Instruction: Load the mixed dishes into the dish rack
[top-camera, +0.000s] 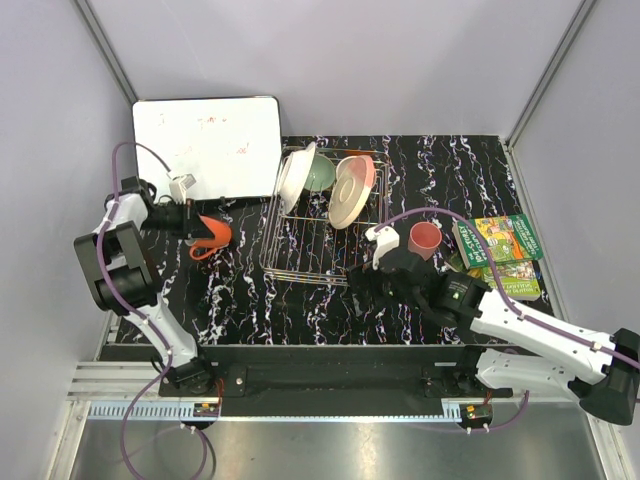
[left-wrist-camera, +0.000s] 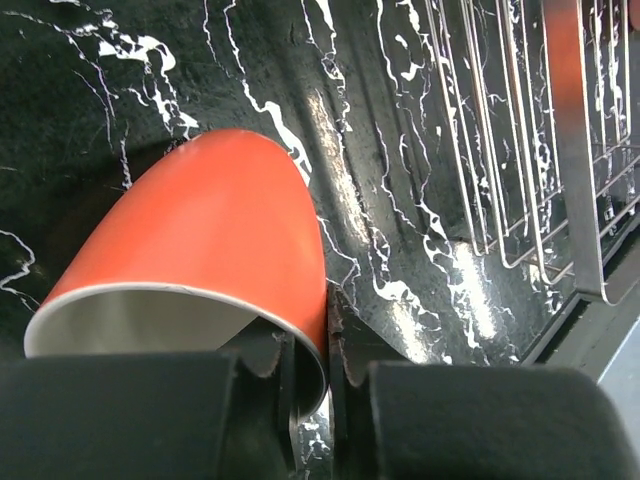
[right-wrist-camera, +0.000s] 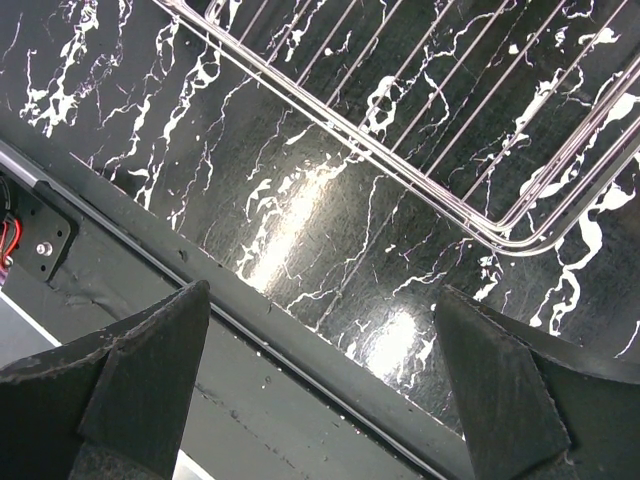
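Observation:
The silver wire dish rack (top-camera: 325, 235) stands mid-table. In its far end stand a white plate (top-camera: 295, 178), a mint green bowl (top-camera: 321, 172) and the pink-and-cream plate (top-camera: 349, 195), all on edge. I cannot make out the cream bowl. My left gripper (top-camera: 198, 233) is shut on the rim of the orange mug (top-camera: 213, 236), left of the rack. In the left wrist view the fingers (left-wrist-camera: 350, 340) pinch the mug's wall (left-wrist-camera: 210, 230), and the mug is tilted just over the table. The small pink cup (top-camera: 425, 238) stands right of the rack. My right gripper (top-camera: 362, 283) is open and empty by the rack's near right corner (right-wrist-camera: 520, 235).
A white whiteboard (top-camera: 207, 147) lies at the far left, behind the left arm. A green book (top-camera: 500, 250) lies to the right of the pink cup. The table's near edge (right-wrist-camera: 250, 330) runs under my right gripper (right-wrist-camera: 320, 400). Rack wires (left-wrist-camera: 520, 150) lie right of the mug.

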